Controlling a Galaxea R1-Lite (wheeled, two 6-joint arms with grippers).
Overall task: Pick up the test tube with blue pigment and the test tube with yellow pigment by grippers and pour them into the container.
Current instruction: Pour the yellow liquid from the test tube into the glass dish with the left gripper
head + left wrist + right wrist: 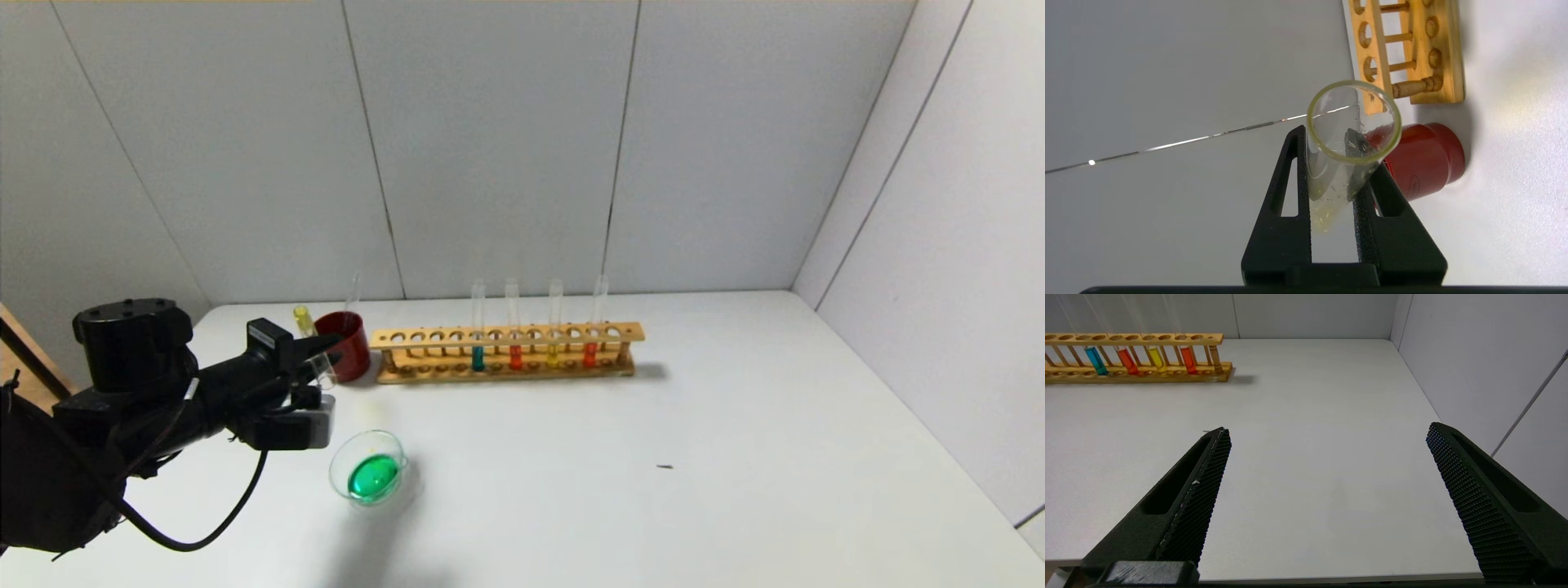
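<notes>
1. White table bearing a wooden rack with four tubes standing in it.
2. Left gripper above the table beside the red cup, jaws clamped on the yellow tube; near-empty, tilted.
3. Right gripper parked, jaws wide apart.
4. Glass dish just below, holding green liquid.
5. Thin, slippery, fragile glass: best gripped mid-length, gently.

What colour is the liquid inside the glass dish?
Bright green; the head view shows the glass dish best.
</notes>
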